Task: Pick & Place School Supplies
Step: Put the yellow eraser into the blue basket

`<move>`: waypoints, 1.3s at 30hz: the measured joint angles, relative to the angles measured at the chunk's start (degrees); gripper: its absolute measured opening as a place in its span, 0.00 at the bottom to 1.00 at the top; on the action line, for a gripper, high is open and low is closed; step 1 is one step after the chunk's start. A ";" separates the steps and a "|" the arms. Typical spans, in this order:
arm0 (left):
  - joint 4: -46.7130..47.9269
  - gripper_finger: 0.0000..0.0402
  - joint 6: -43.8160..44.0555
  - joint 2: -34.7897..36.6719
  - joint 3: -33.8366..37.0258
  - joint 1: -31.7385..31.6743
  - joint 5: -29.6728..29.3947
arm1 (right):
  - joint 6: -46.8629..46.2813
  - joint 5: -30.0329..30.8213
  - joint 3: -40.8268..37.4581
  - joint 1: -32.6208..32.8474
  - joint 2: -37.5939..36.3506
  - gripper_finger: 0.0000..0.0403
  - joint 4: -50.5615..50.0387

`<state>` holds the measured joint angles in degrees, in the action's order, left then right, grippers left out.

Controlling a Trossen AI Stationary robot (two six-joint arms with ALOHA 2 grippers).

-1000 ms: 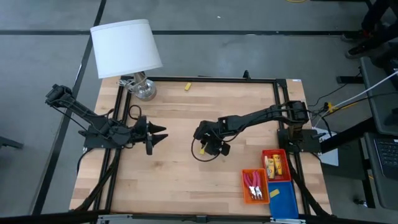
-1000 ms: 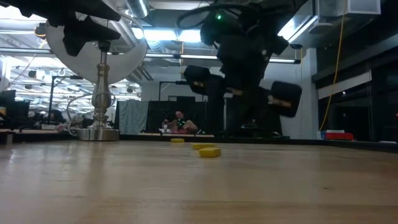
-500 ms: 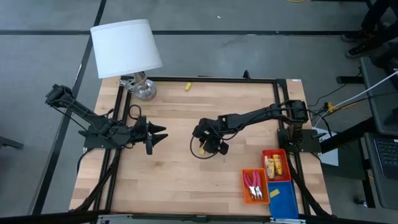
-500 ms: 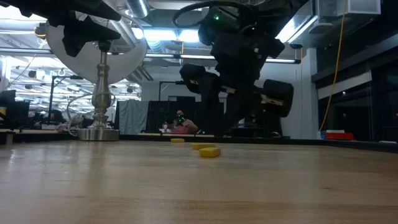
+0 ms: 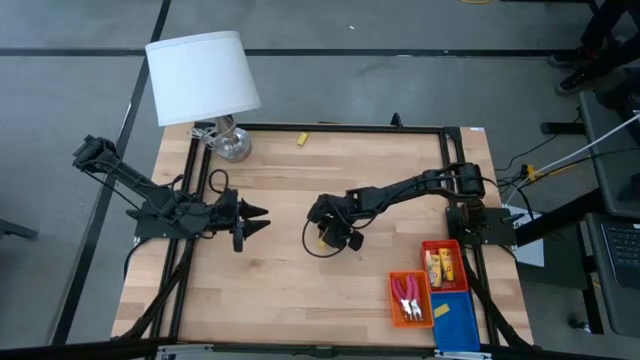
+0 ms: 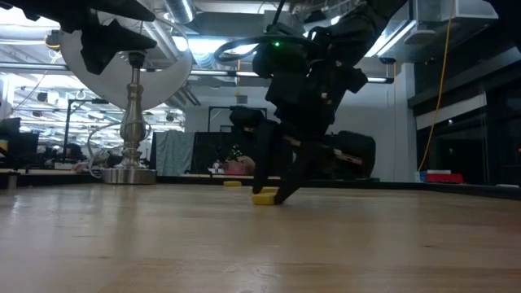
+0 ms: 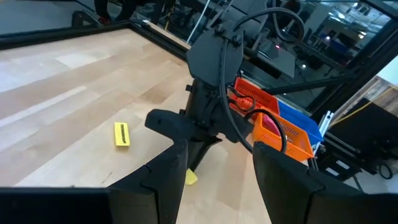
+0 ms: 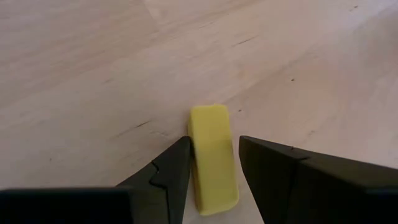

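Observation:
A small plain yellow block (image 8: 212, 158) lies flat on the wooden table near its middle (image 5: 326, 241) (image 6: 262, 198). My right gripper (image 8: 214, 167) (image 5: 328, 236) slants down over it, open, one finger along each long side and the tips down at the tabletop (image 6: 278, 195). A flat yellow pack with a dark mark (image 7: 121, 134) lies by the far edge (image 5: 300, 139). My left gripper (image 7: 214, 186) (image 5: 256, 215) hangs open above the table's left part, pointing at the right gripper, with nothing between its fingers. My right gripper's fingers (image 8: 174, 171) stand along the block's two long sides (image 8: 194, 149), coming from above and slanting down. The block lies flat on the table. I cannot tell whether the fingers touch it.
A white-shaded lamp (image 5: 205, 80) stands at the far left corner. At the near right stand a red tray (image 5: 443, 265) with yellow packs, an orange tray (image 5: 408, 298) with red-handled tools and a blue tray (image 5: 455, 325). A black frame (image 5: 340, 128) rims the table.
My right gripper has come down toward the table and a little toward its left edge. Its fingertips, which hung above and beside the yellow block, now stand on either side of it at the tabletop.

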<state>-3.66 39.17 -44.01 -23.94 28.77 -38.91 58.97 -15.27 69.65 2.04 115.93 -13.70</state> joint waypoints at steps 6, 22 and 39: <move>-0.04 0.45 0.12 0.00 0.00 0.00 0.91 | -1.99 -1.28 0.17 -0.13 1.29 0.35 0.42; -3.21 0.45 -0.90 0.00 -0.02 0.00 0.96 | -16.91 -2.53 0.13 -0.13 1.61 0.35 0.51; -4.29 0.45 -3.56 0.00 -0.02 0.00 2.79 | -42.87 -2.78 0.00 1.76 1.19 0.25 0.45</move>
<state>-7.95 35.60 -44.01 -23.97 28.77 -36.12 16.10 -18.05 69.65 3.80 117.12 -13.25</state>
